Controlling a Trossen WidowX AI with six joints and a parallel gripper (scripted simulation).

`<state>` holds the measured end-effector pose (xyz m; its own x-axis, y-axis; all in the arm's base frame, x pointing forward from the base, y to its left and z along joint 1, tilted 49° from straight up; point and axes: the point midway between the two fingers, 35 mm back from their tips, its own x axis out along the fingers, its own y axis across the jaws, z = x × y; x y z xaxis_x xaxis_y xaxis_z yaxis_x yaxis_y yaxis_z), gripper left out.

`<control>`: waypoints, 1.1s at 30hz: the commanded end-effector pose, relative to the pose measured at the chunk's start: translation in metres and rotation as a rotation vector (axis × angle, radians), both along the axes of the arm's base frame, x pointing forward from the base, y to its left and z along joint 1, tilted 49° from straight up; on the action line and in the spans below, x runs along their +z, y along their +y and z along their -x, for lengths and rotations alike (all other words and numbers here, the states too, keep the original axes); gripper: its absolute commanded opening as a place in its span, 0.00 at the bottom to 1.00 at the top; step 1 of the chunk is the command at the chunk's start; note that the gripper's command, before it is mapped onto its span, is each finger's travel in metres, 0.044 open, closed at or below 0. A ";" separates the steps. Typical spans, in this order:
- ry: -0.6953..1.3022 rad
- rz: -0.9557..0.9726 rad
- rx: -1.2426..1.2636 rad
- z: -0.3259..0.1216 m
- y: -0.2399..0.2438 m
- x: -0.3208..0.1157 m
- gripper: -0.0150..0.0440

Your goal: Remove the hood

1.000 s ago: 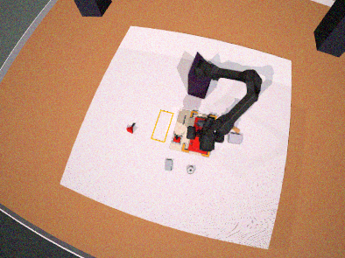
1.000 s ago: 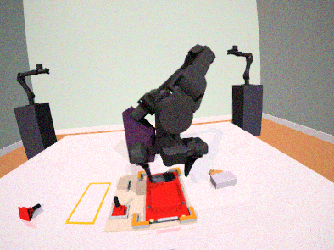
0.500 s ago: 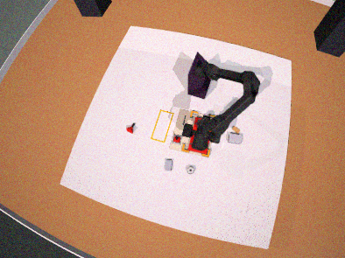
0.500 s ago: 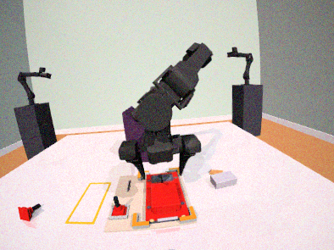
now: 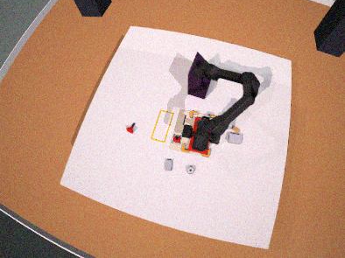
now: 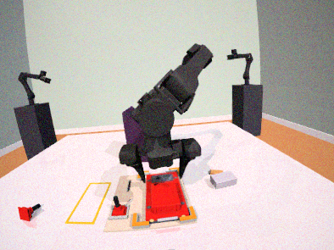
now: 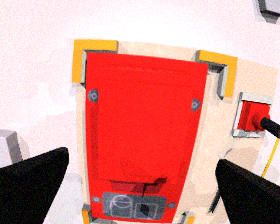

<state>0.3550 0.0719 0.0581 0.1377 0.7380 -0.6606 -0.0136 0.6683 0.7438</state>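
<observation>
Presently the gripper (image 6: 160,169) hangs over the toy car (image 6: 166,199), jaws spread wide and holding nothing; one finger (image 7: 31,191) shows at each lower corner of the wrist view, with the red panel between and below them. That wide stance suits a grasp across the panel's width. The hood (image 7: 144,128), the flat red plate, sits on the car body, framed by orange corner brackets (image 7: 93,53) that seem to locate the car on its tan base board (image 6: 123,224). Whether the fingers touch the plate cannot be told; in the exterior view the tips end near the car's far end, just above it. The marked area (image 5: 159,126), a yellow-outlined rectangle on the white mat (image 5: 245,191), lies beside the board, near enough for a short sideways carry. A small red part (image 6: 119,210) stands on the board between the car and the rectangle, so the carry likely needs clearance above it. Judged stage: approach finished or nearly so, grasp not yet made. Loose bits, a grey block (image 6: 223,179) among them, lie clear of that path.
</observation>
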 end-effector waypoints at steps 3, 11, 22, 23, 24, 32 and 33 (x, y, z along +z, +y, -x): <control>0.003 -0.004 -0.003 -0.001 0.004 -0.003 1.00; 0.003 -0.004 -0.003 -0.002 0.008 -0.007 1.00; 0.003 -0.004 -0.003 -0.003 0.013 -0.012 1.00; 0.003 -0.005 -0.003 -0.003 0.014 -0.012 1.00; 0.003 -0.005 -0.003 -0.003 0.015 -0.013 1.00; 0.002 -0.005 -0.003 -0.004 0.019 -0.016 1.00; 0.002 -0.005 -0.003 -0.004 0.019 -0.017 1.00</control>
<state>0.3584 0.0894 0.0435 0.1378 0.7416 -0.6565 -0.0144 0.6643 0.7473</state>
